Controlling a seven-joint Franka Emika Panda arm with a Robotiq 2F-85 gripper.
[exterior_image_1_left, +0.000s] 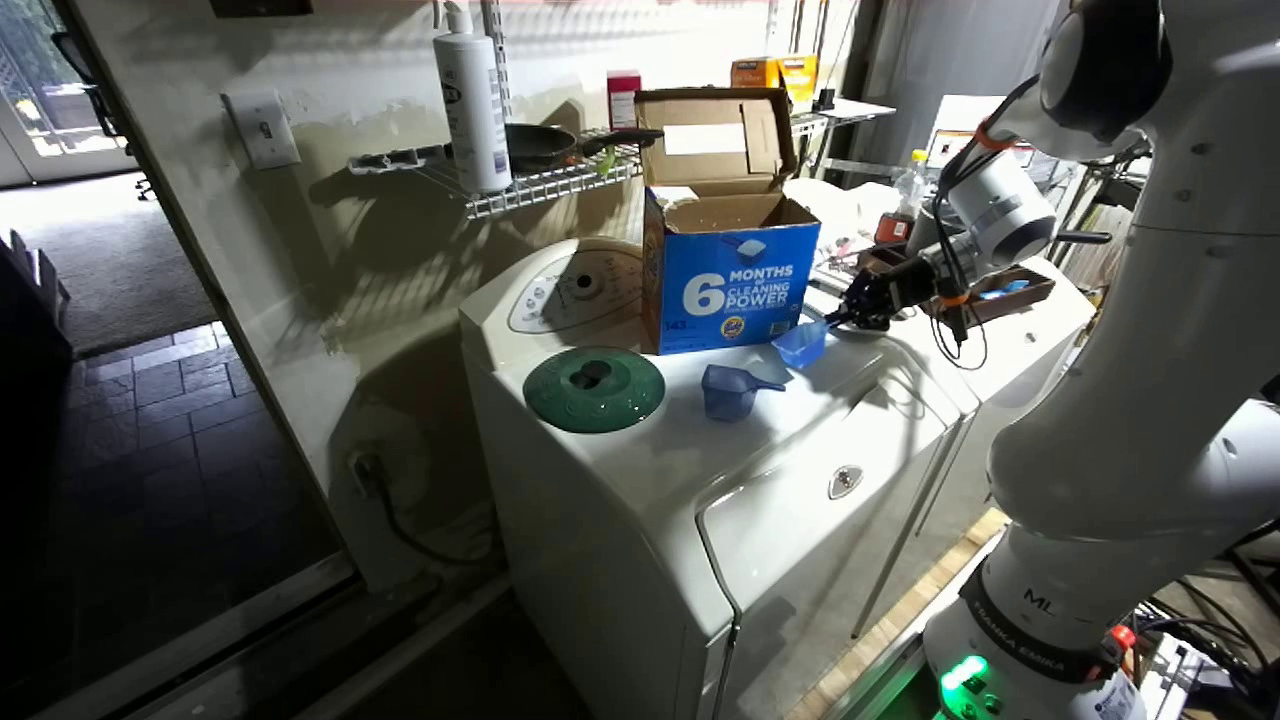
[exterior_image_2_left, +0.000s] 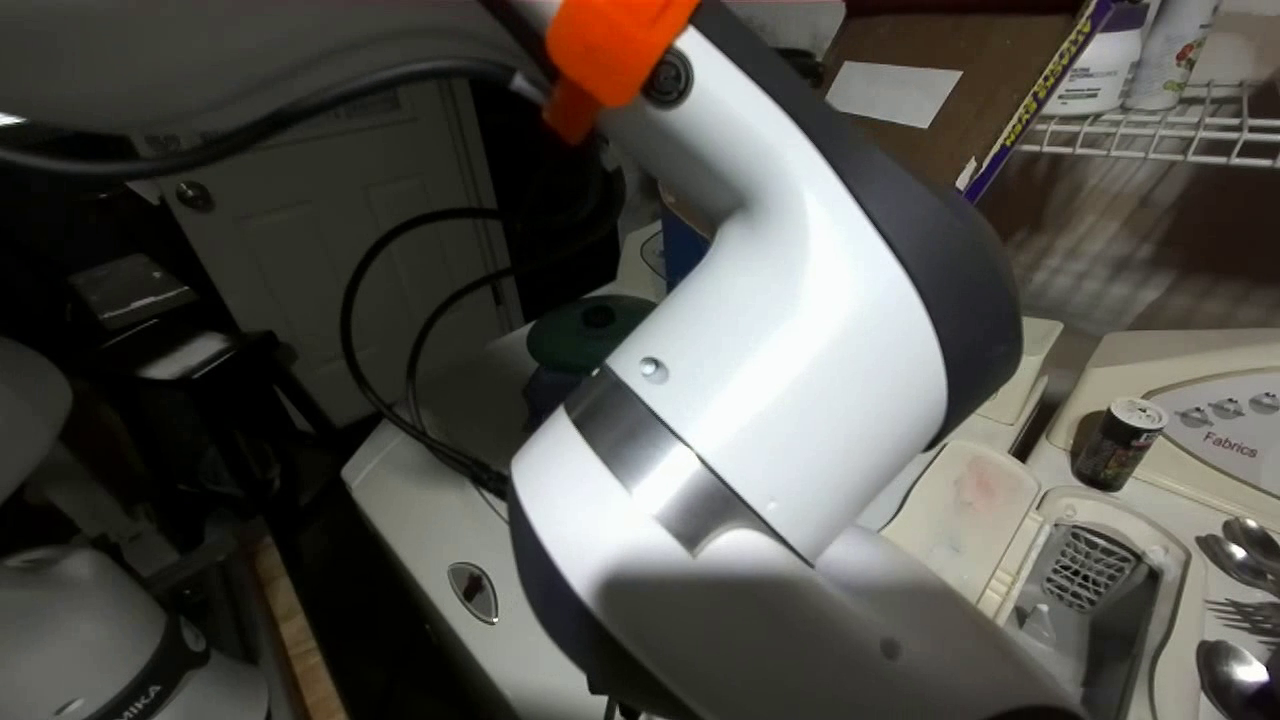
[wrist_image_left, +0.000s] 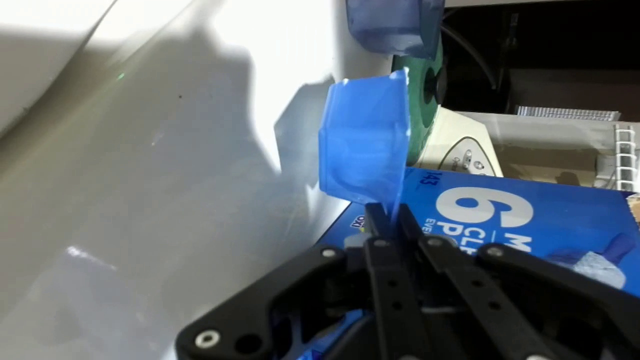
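Where strong light falls across a white washing machine (exterior_image_1_left: 650, 470) in an exterior view, a wire shelf (exterior_image_1_left: 555, 190) on the patched wall (exterior_image_1_left: 330, 120) bears a pan (exterior_image_1_left: 540, 147) and a pump bottle (exterior_image_1_left: 475, 115); a tiled floor (exterior_image_1_left: 200, 430) lies to one side. A blue carton (exterior_image_1_left: 735, 290) stands on the machine, its flap (exterior_image_1_left: 768, 140) raised and its contents hidden. Near it sit a green disc (exterior_image_1_left: 594, 405) and a darker scoop (exterior_image_1_left: 728, 392). The gripper (exterior_image_1_left: 833, 318) holds a pale blue scoop (exterior_image_1_left: 800, 345) just beside the carton's front.

In an exterior view whose middle the arm (exterior_image_2_left: 800, 270) fills, a can (exterior_image_2_left: 1118, 443) stands near spoons (exterior_image_2_left: 1232, 675), and a recess (exterior_image_2_left: 1100, 640) contains a grille (exterior_image_2_left: 1090, 568); the gripper cannot be made out.

In the wrist view, the jaws are pinched around the pale blue scoop's handle (wrist_image_left: 393, 207); whether its cup (wrist_image_left: 367, 140) contains anything, I cannot tell.
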